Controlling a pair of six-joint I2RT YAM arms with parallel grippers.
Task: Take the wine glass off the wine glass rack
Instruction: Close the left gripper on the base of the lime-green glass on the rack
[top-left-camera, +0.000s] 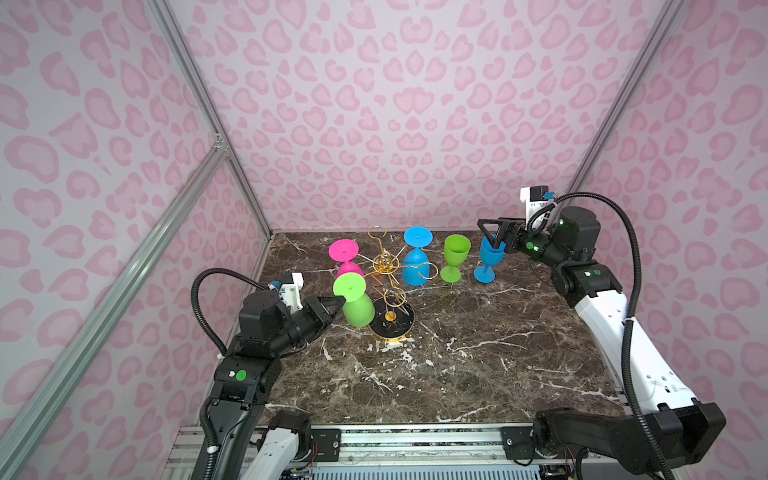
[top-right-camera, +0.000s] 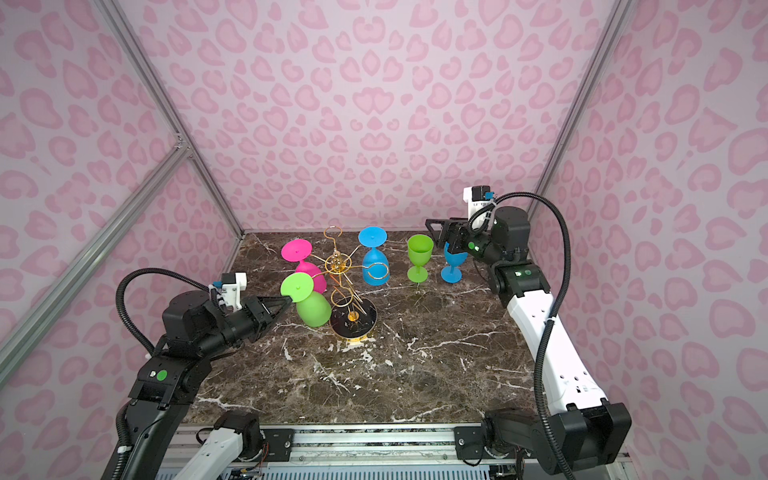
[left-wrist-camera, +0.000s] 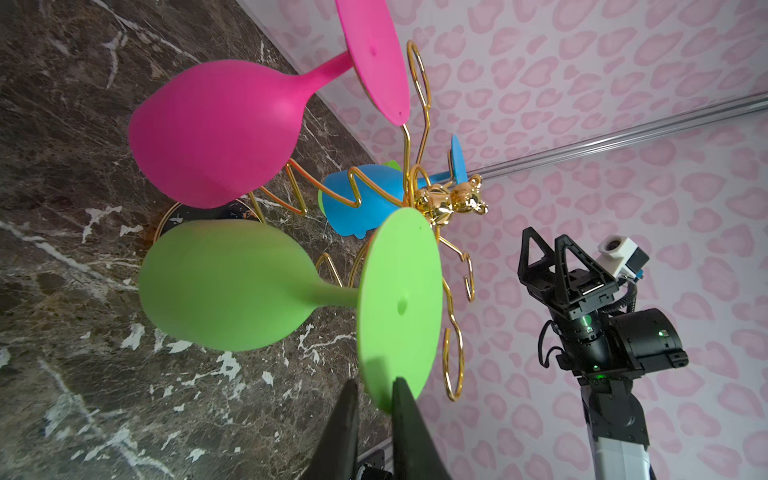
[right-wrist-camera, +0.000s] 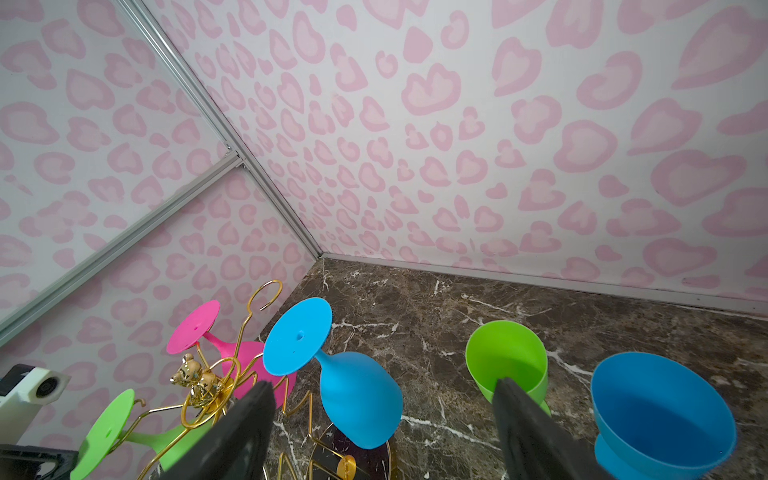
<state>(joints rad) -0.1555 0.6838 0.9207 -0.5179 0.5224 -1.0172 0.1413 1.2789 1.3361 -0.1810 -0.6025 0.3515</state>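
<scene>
Now, rack (top-left-camera: 397, 326) holding pink glass (top-left-camera: 343, 250), blue glass (top-left-camera: 415, 268)

The rack (top-right-camera: 338, 264) stands left of centre on the table (top-right-camera: 415, 374); a pink glass (top-right-camera: 305, 266), a blue glass (top-right-camera: 374, 266) and a green glass (top-right-camera: 312, 306) hang upside down on it; the left gripper (top-right-camera: 287, 300) meets the green glass at its foot.

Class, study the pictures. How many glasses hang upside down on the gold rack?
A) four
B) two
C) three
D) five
C: only the pink glass, the hanging green glass and the hanging blue glass hang bowl-down from the rack; the standing green glass and standing blue glass are upright on the table.
</scene>
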